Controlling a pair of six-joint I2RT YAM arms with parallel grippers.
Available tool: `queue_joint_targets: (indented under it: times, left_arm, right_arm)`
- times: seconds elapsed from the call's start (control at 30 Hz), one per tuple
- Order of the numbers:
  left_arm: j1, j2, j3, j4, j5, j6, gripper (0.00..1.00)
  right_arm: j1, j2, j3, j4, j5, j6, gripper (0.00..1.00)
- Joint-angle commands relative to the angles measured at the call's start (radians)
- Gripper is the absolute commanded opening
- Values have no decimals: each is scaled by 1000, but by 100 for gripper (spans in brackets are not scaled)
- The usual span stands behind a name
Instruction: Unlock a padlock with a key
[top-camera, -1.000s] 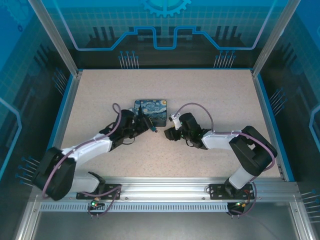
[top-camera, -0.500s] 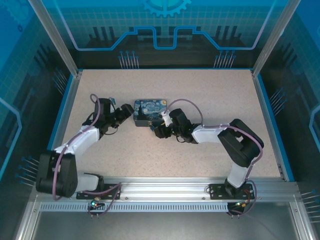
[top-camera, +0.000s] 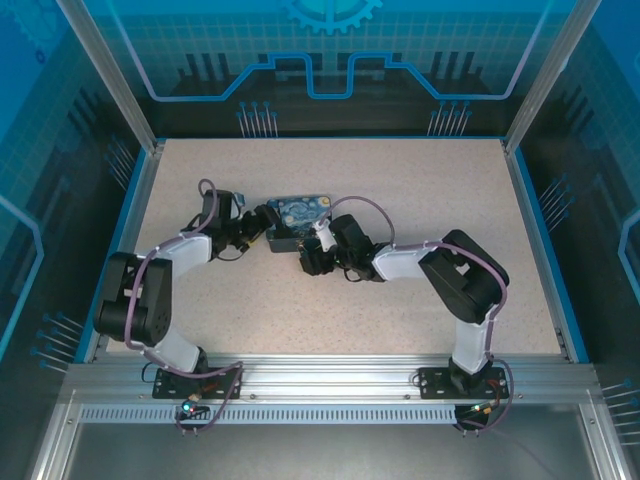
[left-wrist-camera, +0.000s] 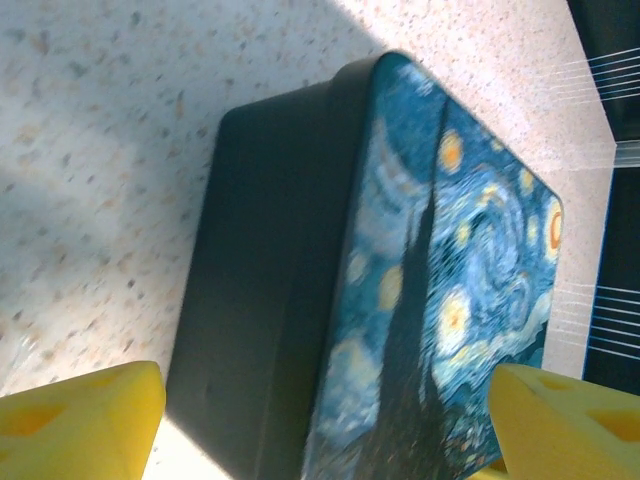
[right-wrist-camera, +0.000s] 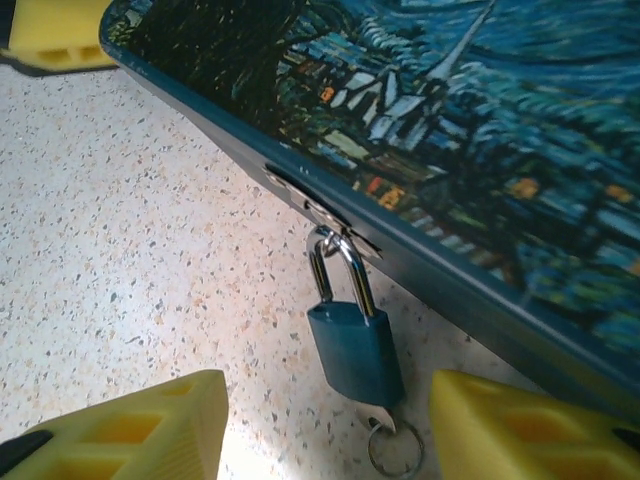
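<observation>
Your left gripper (left-wrist-camera: 330, 410) has swung round to the left end of the box (left-wrist-camera: 270, 260) and opened wide, straddling it unclamped. Right gripper (right-wrist-camera: 340, 425) has moved in, jaws half-open flanking the padlock (right-wrist-camera: 355, 345) hanging from the front hasp (right-wrist-camera: 320, 215); the key (right-wrist-camera: 383, 424) looks seated underneath. You're lined up for the turn, nothing gripped.

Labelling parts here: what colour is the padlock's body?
The padlock body is dark teal-blue, its shackle silver; the right wrist view shows it best.
</observation>
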Motion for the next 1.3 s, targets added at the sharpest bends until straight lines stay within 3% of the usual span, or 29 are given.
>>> queue_joint_targets:
  times: [0.0, 0.17, 0.8, 0.97, 1.27]
  left_arm:
    - [-5, 33, 59, 12, 35, 17, 85]
    - [-11, 77, 84, 12, 30, 15, 85]
    - [-43, 104, 77, 19, -1, 12, 84]
    - [-55, 99, 50, 33, 2, 6, 84]
    - [-106, 9, -37, 84, -39, -35, 84]
  right_arm:
    - [4, 38, 37, -20, -24, 13, 56]
    - [-14, 72, 52, -8, -54, 24, 53]
    - [-26, 86, 34, 13, -27, 33, 18]
    - [-24, 53, 13, -13, 70, 58, 12]
    - [19, -14, 7, -160, 382, 54, 7]
